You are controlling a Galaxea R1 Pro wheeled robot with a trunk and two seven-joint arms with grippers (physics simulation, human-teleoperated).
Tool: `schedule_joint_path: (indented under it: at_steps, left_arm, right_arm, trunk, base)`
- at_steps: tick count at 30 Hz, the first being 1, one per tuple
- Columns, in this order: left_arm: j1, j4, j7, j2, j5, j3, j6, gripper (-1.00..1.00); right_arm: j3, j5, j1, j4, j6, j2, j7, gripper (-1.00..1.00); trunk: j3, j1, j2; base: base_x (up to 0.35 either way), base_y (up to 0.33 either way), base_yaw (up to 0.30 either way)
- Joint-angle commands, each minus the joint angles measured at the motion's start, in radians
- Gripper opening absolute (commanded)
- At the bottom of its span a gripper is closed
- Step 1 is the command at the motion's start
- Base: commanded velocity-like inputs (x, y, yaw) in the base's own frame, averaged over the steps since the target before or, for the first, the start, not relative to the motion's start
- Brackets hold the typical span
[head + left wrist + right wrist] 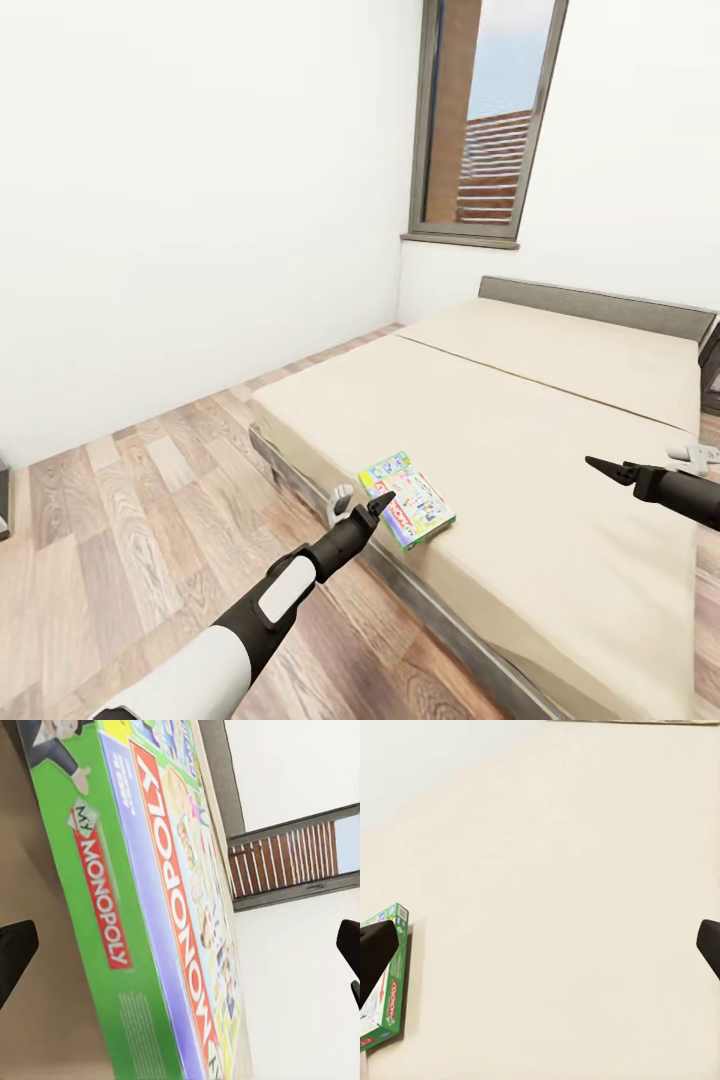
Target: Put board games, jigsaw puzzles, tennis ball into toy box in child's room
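Note:
A colourful Monopoly board game box (407, 500) lies flat on the beige bed (520, 420), near its front left edge. My left gripper (381, 499) hovers at the box's near left corner, apart from it. In the left wrist view the box (150, 907) runs close between the gripper's two dark fingertips (15, 952), which stand wide open. My right gripper (598, 464) hangs open over bare mattress to the right of the box. The right wrist view shows the box's green edge (390, 975) beside one fingertip (375, 956), with nothing held.
The bed's metal frame edge (300, 470) meets a wooden floor (140, 520) on the left. A white wall (200, 180) and a tall window (485, 120) stand behind. The grey headboard (600, 303) and a dark piece of furniture (712, 370) are at the far right.

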Motion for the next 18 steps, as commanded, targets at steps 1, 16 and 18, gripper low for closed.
schedule_joint_path:
  at_steps: [1, 16, 18]
  left_arm:
    - [-0.001, 0.002, -0.002, 0.000, 0.011, -0.001, 0.007, 1.00]
    - [-0.001, 0.010, -0.001, 0.000, 0.011, 0.000, 0.007, 1.00]
    - [-0.001, 0.010, -0.001, 0.000, 0.011, 0.000, 0.007, 1.00]
  right_arm:
    - [-0.002, 0.010, -0.001, -0.001, 0.005, 0.000, 0.010, 1.00]
    - [-0.003, 0.010, -0.001, -0.001, 0.005, 0.000, 0.010, 1.00]
    - [-0.003, 0.010, -0.001, -0.001, 0.005, -0.001, 0.010, 1.00]
  trunk:
    - [-0.001, 0.000, 0.000]
    - [-0.001, 0.000, 0.000]
    - [-0.001, 0.000, 0.000]
  base:
    - [0.000, 0.000, -0.023]
    - [0.000, 0.000, -0.010]
    - [0.000, 0.000, -0.003]
